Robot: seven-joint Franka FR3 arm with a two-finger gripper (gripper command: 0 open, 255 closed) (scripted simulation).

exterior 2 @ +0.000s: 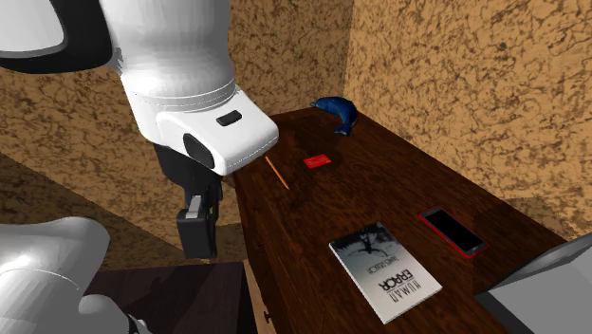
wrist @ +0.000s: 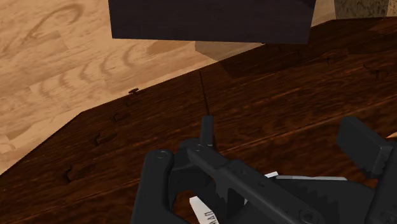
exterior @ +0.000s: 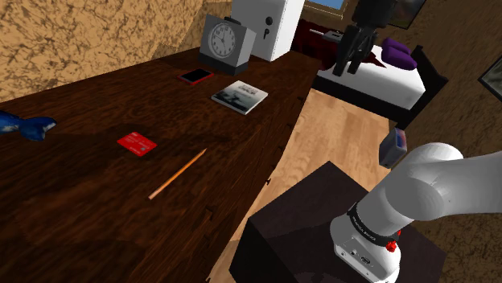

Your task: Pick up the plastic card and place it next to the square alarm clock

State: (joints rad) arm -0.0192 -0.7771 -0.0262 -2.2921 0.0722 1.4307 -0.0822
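Observation:
The card (exterior: pixel 137 143) is small, red and flat, lying on the dark wooden table (exterior: pixel 80 201) near a pencil. The second exterior view has the same card (exterior 2: pixel 318 160) far along the table. The square alarm clock (exterior: pixel 227 40) is grey with a white dial and stands upright at the table's far end. My gripper (exterior 2: pixel 196 226) hangs off the table's near edge, well away from the card. In the wrist view the gripper (wrist: pixel 259 162) is open, its black fingers (wrist: pixel 156 181) spread wide with nothing between them.
An orange pencil (exterior: pixel 177 174) lies close to the card. A book (exterior: pixel 240 96) and a red phone (exterior: pixel 195 76) lie between card and clock. A blue object (exterior: pixel 24 126) sits at the shoulder view's left. A white cabinet (exterior: pixel 269 28) stands behind the clock, a bed (exterior: pixel 378 76) beyond.

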